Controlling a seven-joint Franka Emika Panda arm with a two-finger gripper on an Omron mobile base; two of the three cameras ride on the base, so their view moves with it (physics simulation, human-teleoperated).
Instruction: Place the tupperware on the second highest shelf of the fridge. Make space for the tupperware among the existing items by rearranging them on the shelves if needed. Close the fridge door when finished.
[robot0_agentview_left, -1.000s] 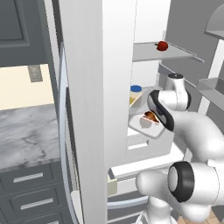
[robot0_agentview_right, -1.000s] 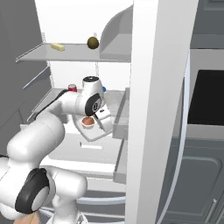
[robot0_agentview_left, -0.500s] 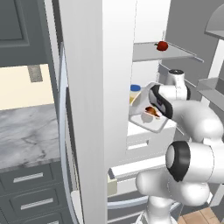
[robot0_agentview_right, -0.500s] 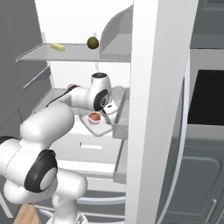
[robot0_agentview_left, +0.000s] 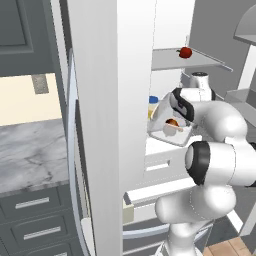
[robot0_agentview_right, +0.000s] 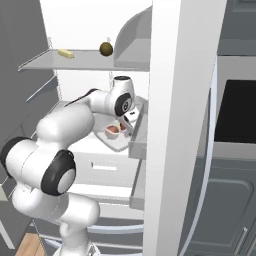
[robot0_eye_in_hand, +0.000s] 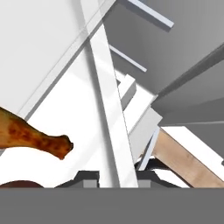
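Left base view first: the fridge (robot0_agentview_left: 100, 125) stands wide open, its white door edge filling the middle, and everything else reads off that. Inside its white lining the arm reaches in and the tupperware (robot0_agentview_left: 170, 131) sits tilted at the gripper (robot0_agentview_left: 176, 116), just over a pale shelf (robot0_agentview_left: 160, 145), with a brown drumstick and a red round bit showing in it. Behind the tub, deeper in the fridge, a yellow blue-lidded jar (robot0_agentview_left: 152, 106) peeks out. Up on the slab above (robot0_agentview_left: 175, 60) rests a red apple-like fruit (robot0_agentview_left: 185, 52). Left of the fridge, a grey marbled bench (robot0_agentview_left: 30, 155) runs over dark drawers (robot0_agentview_left: 32, 220), under a cream wall.

Right base view, same fridge from the other side: a brown round fruit (robot0_agentview_right: 105, 48) and a small yellow block (robot0_agentview_right: 65, 53) lie on the upper slab, and the tub hangs below them at the gripper (robot0_agentview_right: 127, 125).

Hand view: the fingers (robot0_eye_in_hand: 87, 177) are closed tight on the tub's white rim, one each side of the wall, the drumstick (robot0_eye_in_hand: 30, 135) lying just inside.
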